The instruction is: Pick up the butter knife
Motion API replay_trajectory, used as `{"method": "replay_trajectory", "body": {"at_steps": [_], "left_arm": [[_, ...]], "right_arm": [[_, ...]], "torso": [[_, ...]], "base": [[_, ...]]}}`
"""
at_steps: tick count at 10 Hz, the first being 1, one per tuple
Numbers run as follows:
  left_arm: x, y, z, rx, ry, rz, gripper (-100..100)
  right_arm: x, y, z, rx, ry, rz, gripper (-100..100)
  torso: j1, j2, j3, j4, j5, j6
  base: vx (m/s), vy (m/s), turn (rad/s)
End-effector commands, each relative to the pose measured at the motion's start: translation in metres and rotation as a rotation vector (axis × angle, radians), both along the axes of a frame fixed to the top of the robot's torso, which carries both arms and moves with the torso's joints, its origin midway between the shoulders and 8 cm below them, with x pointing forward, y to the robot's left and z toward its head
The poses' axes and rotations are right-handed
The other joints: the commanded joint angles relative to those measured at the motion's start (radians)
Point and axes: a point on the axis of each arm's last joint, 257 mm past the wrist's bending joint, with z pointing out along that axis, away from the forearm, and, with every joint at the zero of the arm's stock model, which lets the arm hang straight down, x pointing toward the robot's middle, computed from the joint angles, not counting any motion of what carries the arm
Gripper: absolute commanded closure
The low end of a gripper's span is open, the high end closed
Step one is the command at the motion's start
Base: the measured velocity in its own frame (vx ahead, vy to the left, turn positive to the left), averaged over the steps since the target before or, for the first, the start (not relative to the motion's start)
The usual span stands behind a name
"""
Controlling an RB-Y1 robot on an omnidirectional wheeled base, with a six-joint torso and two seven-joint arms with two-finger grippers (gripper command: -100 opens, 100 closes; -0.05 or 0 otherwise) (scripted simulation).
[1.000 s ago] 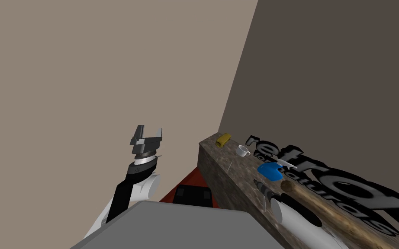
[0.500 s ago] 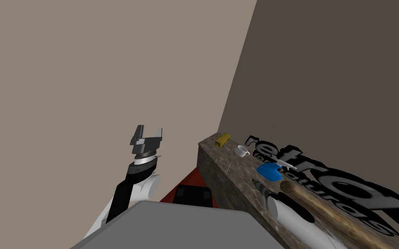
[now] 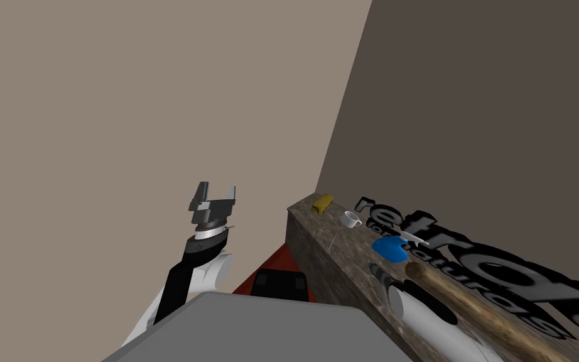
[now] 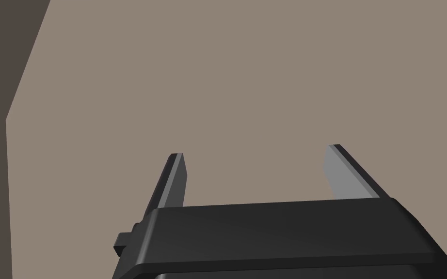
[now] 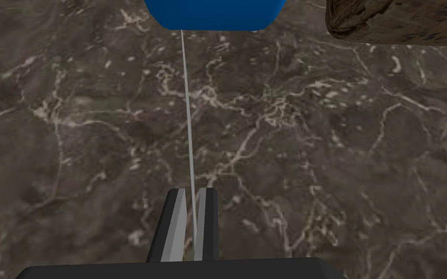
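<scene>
The butter knife (image 5: 187, 106) is a very thin, light grey sliver seen edge-on, lying on a dark brown marbled counter (image 5: 314, 160). My right gripper (image 5: 192, 192) is shut on one end of it, fingers pressed to its sides; the far end reaches a blue object (image 5: 215, 13). In the head view the right gripper (image 3: 377, 271) is low over the counter (image 3: 319, 257), just short of the blue object (image 3: 390, 249). My left gripper (image 3: 216, 191) is raised beside the counter, open and empty, as the left wrist view also shows (image 4: 254, 150).
A brown wooden log-like piece (image 3: 470, 301) lies along the counter beside my right arm. A white cup (image 3: 351, 219), a yellow object (image 3: 323, 203) and large black letters (image 3: 470, 251) stand farther along. A red thing (image 3: 275, 276) sits on the floor below the counter's edge.
My right gripper's fingers have shut on the knife. The head view has shifted very slightly; the left arm has not moved.
</scene>
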Motion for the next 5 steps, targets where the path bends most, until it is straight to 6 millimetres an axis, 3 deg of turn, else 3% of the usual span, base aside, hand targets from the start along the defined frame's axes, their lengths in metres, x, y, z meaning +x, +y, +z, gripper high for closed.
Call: {"method": "replay_trajectory", "body": {"at_steps": [1,2,5], "left_arm": [[0.0,0.0,0.0,0.0,0.0,0.0,0],[0.0,0.0,0.0,0.0,0.0,0.0,0],[0.0,0.0,0.0,0.0,0.0,0.0,0]], "right_arm": [[0.0,0.0,0.0,0.0,0.0,0.0,0],[-0.003,0.001,0.007,-0.005,0.004,0.005,100],[-0.004,0.001,0.011,-0.006,0.003,0.004,100]], "torso": [[0.0,0.0,0.0,0.0,0.0,0.0],[0.0,0.0,0.0,0.0,0.0,0.0],[0.002,0.002,0.001,0.0,0.001,0.001]], "base": [[0.0,0.0,0.0],[-0.012,0.007,0.047],[-0.021,0.016,0.022]]}}
